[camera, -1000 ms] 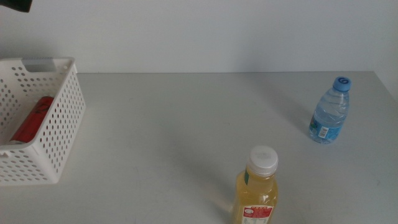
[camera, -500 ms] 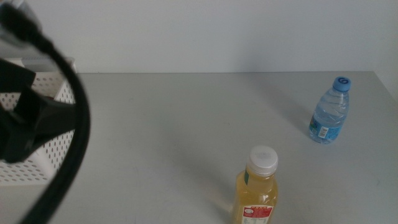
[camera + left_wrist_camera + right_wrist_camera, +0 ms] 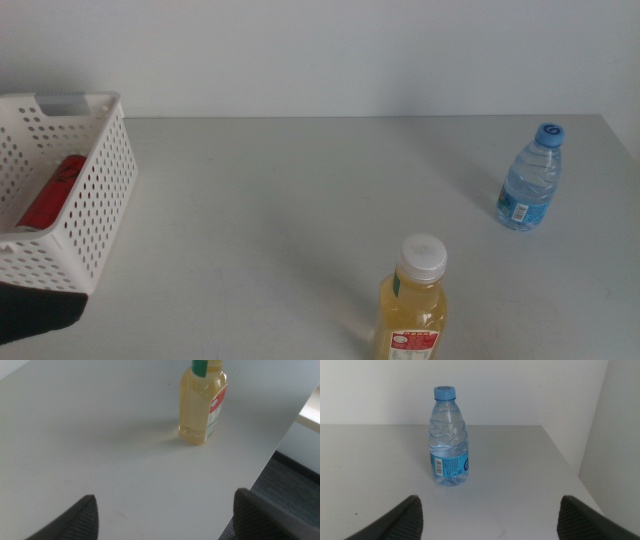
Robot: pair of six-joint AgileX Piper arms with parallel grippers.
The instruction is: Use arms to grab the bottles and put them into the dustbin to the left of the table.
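Observation:
The yellow-juice bottle (image 3: 411, 312) with a white cap stands upright near the table's front edge. My left gripper (image 3: 167, 512) is open and empty, well short of this juice bottle (image 3: 203, 404); in the middle view only a dark part of that arm (image 3: 35, 312) shows at the bottom left corner. At the right the clear water bottle (image 3: 528, 180) with a blue cap stands upright. My right gripper (image 3: 492, 516) is open and empty, facing the water bottle (image 3: 448, 440) from a distance. A red can (image 3: 52, 191) lies inside the white dustbin (image 3: 105, 190) at the left.
The grey table (image 3: 300, 180) runs back to a white wall. In the left wrist view the table's edge (image 3: 280, 440) passes close beside the juice bottle, with dark floor (image 3: 295, 485) beyond. The right table edge (image 3: 565, 465) lies past the water bottle.
Half a second ago the left arm and its cable covered the dustbin in the middle view. It has since dropped to the bottom left corner. Both bottles and the can stayed put.

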